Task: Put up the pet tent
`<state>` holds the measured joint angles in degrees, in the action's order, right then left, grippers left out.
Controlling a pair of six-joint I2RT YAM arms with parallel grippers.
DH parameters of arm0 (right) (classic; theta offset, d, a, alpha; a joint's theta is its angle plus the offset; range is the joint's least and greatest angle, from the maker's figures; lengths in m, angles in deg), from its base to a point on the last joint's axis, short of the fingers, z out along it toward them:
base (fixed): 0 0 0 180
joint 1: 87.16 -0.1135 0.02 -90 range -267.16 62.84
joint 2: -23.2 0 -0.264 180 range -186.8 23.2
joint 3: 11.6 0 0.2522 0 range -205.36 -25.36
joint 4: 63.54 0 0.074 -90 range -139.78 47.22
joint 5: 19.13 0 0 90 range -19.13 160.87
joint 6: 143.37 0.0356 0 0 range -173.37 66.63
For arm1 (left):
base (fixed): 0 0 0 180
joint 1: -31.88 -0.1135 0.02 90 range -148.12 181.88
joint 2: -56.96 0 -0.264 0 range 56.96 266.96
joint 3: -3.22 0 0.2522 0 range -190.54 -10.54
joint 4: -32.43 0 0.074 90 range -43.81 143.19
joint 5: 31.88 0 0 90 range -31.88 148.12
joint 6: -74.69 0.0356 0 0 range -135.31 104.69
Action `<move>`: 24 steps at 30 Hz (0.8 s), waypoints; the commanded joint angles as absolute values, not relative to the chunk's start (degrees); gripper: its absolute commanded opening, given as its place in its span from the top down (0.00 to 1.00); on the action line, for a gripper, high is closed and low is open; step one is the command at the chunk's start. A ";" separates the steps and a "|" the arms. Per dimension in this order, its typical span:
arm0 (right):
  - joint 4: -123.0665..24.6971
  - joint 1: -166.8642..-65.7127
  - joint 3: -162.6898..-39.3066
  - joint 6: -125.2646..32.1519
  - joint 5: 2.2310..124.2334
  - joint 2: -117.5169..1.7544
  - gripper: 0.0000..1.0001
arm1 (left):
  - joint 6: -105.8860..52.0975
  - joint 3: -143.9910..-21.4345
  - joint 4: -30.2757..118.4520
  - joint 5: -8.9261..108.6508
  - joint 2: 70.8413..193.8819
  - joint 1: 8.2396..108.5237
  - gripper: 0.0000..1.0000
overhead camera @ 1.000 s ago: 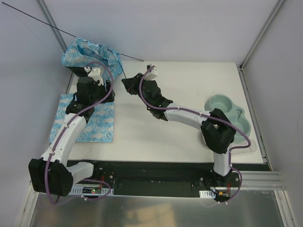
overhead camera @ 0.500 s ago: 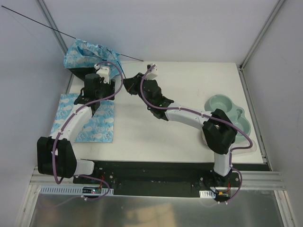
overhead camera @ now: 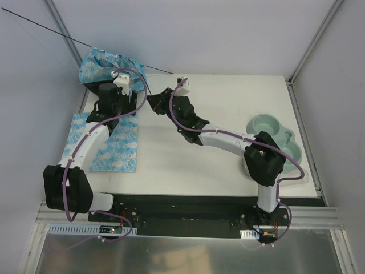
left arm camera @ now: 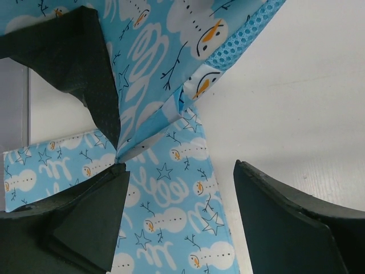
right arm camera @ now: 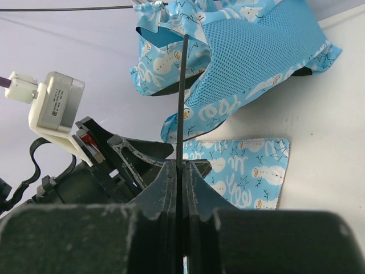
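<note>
My right hand (right arm camera: 181,171) is clamped hard on a thin black pole (right arm camera: 181,97) that runs straight out from between my fingers into the pet tent (right arm camera: 251,51). The tent is a slumped heap of blue printed cloth and mesh ahead of that hand, at the far corner of the bench (overhead camera: 228,114). My left hand (left arm camera: 181,200) stands wide and holds nothing. It hovers over the flat mat (left arm camera: 171,228), with a corner of the tent's cloth just beyond its fingertips. If I drive the pole while the cloth is loose, I think the whole heap could slide off the corner. The pole might also bow and spring out of my pinch. If my left hand closes here, it can't catch the mat, which lies well below its fingers.
</note>
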<state>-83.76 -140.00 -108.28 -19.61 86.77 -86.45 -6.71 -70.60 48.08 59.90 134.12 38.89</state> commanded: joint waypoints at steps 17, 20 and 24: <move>-87.40 -138.67 -110.71 -16.55 86.78 -83.41 1.00 | -3.18 -70.40 52.70 53.03 128.84 38.21 0.16; -87.31 -138.67 -110.44 -15.93 86.61 -83.32 1.00 | -3.27 -71.01 52.61 52.59 131.30 38.21 0.23; -87.22 -138.66 -110.18 -15.67 86.34 -83.06 1.00 | -4.59 -72.59 52.70 53.90 134.47 38.12 0.44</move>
